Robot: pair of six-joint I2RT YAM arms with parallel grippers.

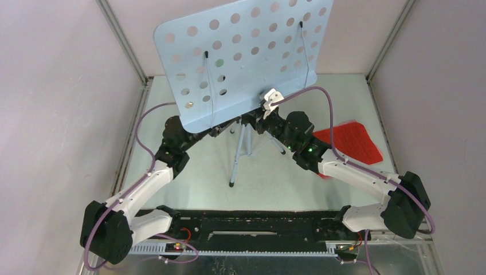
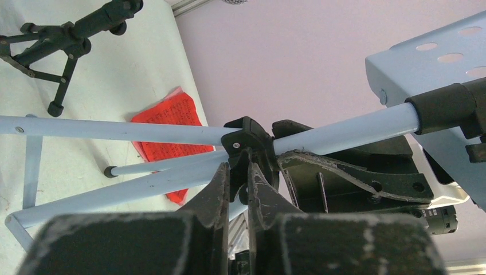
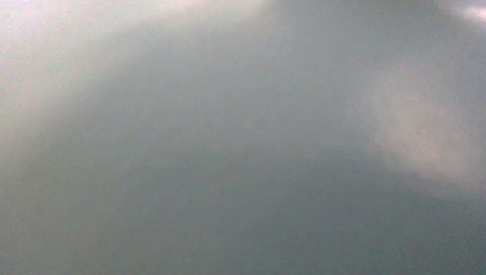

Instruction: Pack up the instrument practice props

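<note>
Pale blue sheet metal punched with round holes: the music desk (image 1: 198, 117) stands mid-way across the table (image 1: 286, 172) on its slim tubular tripod (image 1: 240, 152). From above, we lose part of the left gripper beneath it. The left wrist view fills that in: the left gripper (image 2: 238, 172), scuffed and black, pinches the black plastic collar (image 2: 246, 134), while the right gripper (image 2: 295, 146) clamps the smooth pole beside it. The right wrist view gives only grey blur. A red score sheet (image 1: 352, 142) lies flat to the right.
</note>
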